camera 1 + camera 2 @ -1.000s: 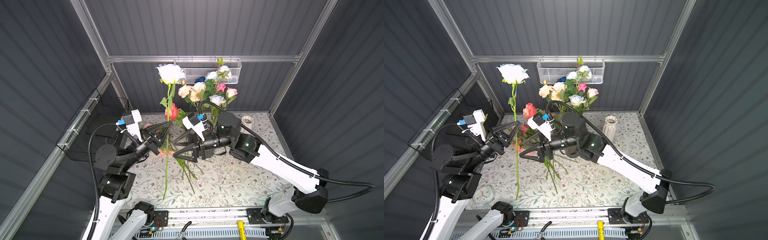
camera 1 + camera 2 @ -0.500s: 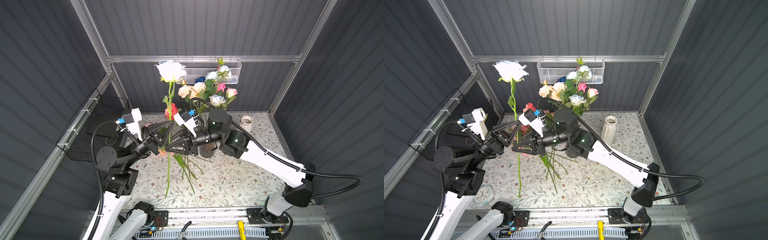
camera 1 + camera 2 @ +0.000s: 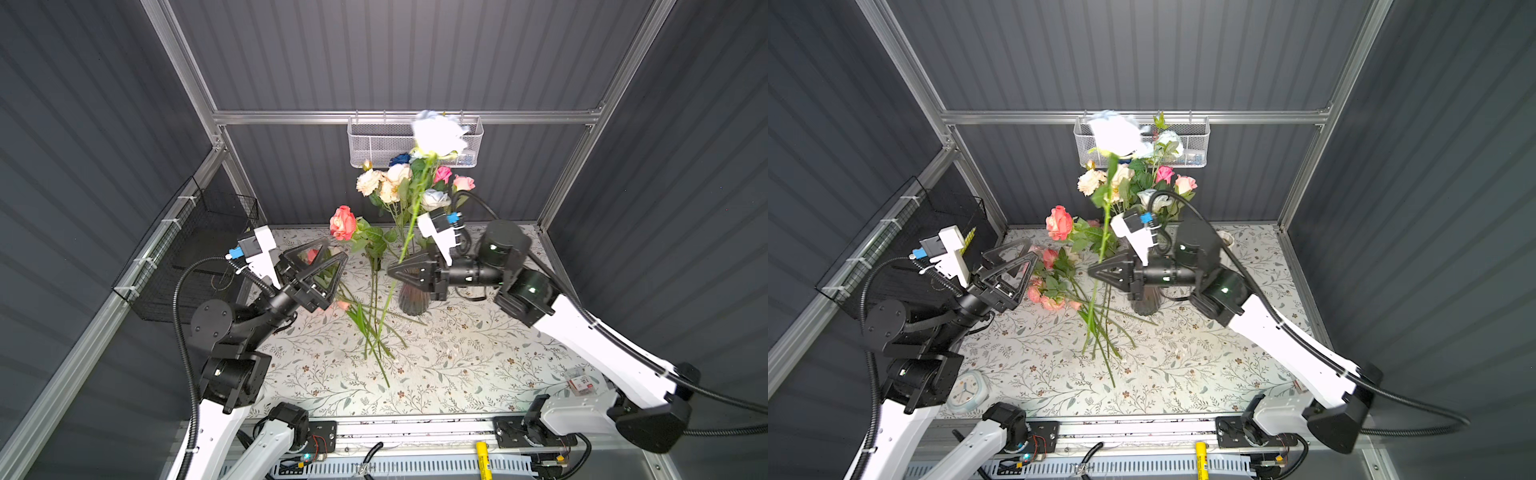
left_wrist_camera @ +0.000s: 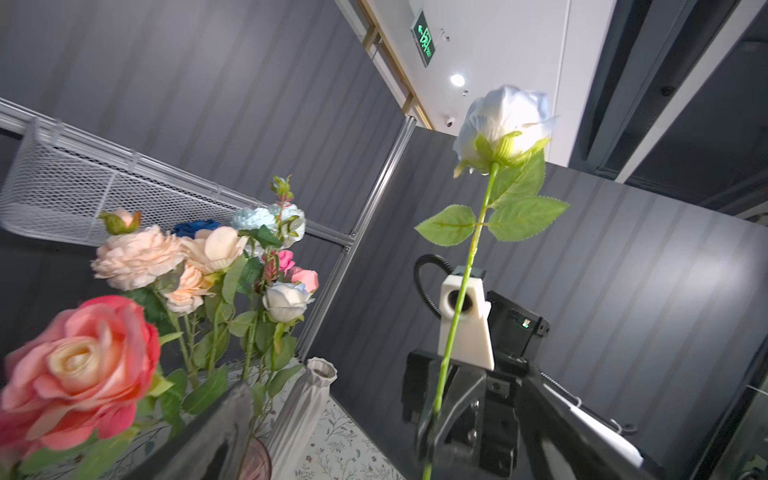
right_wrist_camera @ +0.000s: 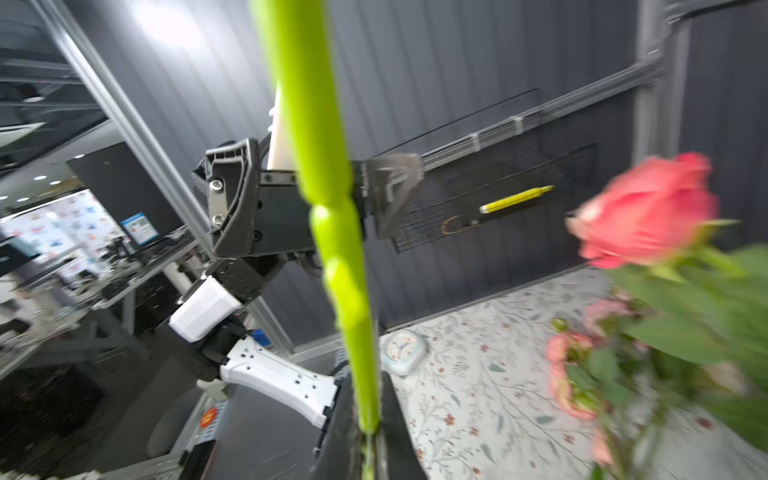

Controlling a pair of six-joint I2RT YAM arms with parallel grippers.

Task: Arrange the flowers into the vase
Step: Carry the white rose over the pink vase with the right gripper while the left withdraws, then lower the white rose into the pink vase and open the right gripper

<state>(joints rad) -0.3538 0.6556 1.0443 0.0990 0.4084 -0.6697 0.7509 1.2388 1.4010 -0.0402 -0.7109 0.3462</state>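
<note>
The right claw is pinched tight on the green stem of a pale rose. In both top views its tips hang just left of the mouth of the dark glass vase. The right wrist view shows that stem squeezed between the two black fingers. The rose is tilted. Its white-blue head sits high and back above the vase, blurred in both top views. Its lower end trails down to the front-left of the vase.

The left claw gapes wide with nothing in it. It is well to the left of the vase and clear of the held stem.

A bunch of flowers already stands in the vase, with peach, cream, pink, pale blue and dark blue heads. More loose flowers lie on the tabletop left of the vase, their stems fanned toward its front. A coral rose lifts its head left of the vase. A white ribbed vase stands on the far side of the dark vase from the loose flowers, and the right arm mostly hides it in the top views.
</note>
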